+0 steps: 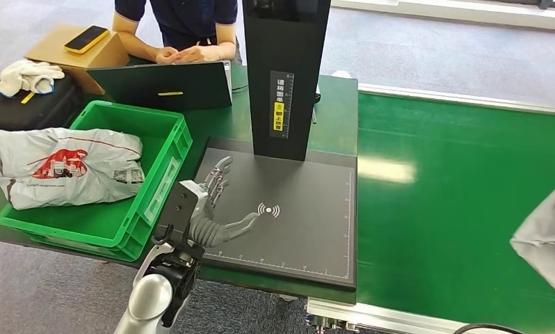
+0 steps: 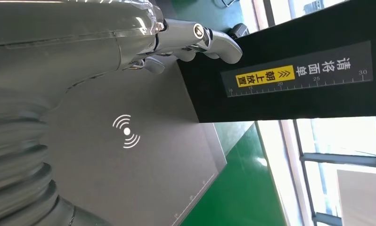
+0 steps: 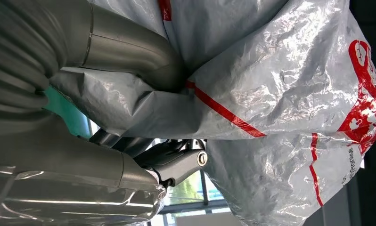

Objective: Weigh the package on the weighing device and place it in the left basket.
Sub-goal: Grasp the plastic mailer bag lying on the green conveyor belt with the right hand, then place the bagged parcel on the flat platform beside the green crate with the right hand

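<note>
We judge the weighing step next: our right robot hand (image 3: 143, 117) grips the package (image 3: 280, 113) off beside the scale plate (image 1: 295, 223), where our empty left robot hand (image 1: 215, 209) hovers with fingers spread

Green table (image 1: 462, 188): scale (image 1: 309, 229), basket (image 1: 160, 181)

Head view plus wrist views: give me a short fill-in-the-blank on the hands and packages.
1. The left hand is over the scale and holds ____.
2. The right hand grips a grey package with ____ markings.
3. A second package lies in the ____ basket.

Missing words: nothing; red; green.
</note>
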Robot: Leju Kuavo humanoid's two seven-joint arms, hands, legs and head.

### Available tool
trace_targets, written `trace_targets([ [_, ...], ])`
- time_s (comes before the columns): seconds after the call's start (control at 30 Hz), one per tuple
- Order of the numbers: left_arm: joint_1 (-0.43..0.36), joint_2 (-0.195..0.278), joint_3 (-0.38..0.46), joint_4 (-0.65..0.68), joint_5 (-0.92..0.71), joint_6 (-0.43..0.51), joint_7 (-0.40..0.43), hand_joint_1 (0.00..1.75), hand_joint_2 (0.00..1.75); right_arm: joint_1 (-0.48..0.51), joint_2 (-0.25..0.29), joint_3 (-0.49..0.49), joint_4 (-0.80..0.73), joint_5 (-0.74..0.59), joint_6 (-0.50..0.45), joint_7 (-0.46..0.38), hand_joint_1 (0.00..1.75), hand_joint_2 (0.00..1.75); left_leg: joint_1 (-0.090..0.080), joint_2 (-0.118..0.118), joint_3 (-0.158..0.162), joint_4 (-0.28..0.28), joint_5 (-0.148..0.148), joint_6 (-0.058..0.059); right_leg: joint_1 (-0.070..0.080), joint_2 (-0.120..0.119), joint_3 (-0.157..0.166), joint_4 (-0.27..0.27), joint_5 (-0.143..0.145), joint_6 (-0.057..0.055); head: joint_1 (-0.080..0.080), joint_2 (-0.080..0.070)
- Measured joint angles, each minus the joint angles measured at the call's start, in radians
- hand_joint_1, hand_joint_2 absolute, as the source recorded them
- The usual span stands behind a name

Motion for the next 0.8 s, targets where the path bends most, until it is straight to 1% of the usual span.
trace_targets([
  [0.13,-0.006,-0.004,-0.013,0.0,-0.004,-0.009,0.008,0.0,1.75,-0.031,-0.01,0.138,0.006,0.119,-0.01,0.068,1.75,1.75,0.0,0.0,0.001,0.0,0.001,0.0,0.0,0.0,0.001,0.0,0.0,0.0,0.0,0.0],
  [0.23,-0.01,-0.004,-0.022,0.0,-0.004,-0.013,0.01,0.0,1.75,-0.068,-0.037,0.247,0.054,0.173,0.0,0.124,1.75,1.75,0.0,0.001,0.001,0.0,0.001,0.0,0.0,0.001,0.001,0.0,0.001,0.0,0.0,0.0],
  [0.33,-0.011,-0.004,-0.024,0.0,-0.002,-0.018,0.016,0.0,1.75,-0.112,-0.07,0.35,0.134,0.2,0.04,0.2,1.75,1.75,0.0,0.001,0.001,0.0,0.001,0.0,0.0,0.001,0.001,0.0,0.001,0.0,0.0,0.0],
  [0.57,-0.017,0.0,-0.045,-0.001,0.019,-0.024,0.032,0.0,1.75,-0.199,-0.156,0.558,0.354,0.138,0.169,0.34,1.75,1.75,0.0,0.0,0.001,0.0,0.001,0.0,0.0,0.0,0.001,0.0,0.001,0.0,0.0,0.0],
  [0.8,-0.026,0.01,-0.067,-0.001,0.047,-0.014,0.039,0.0,1.75,-0.261,-0.222,0.738,0.534,0.062,0.261,0.426,1.75,1.75,0.0,0.0,0.0,0.0,0.001,0.0,0.0,0.0,0.0,0.0,0.0,0.0,0.0,0.0],
])
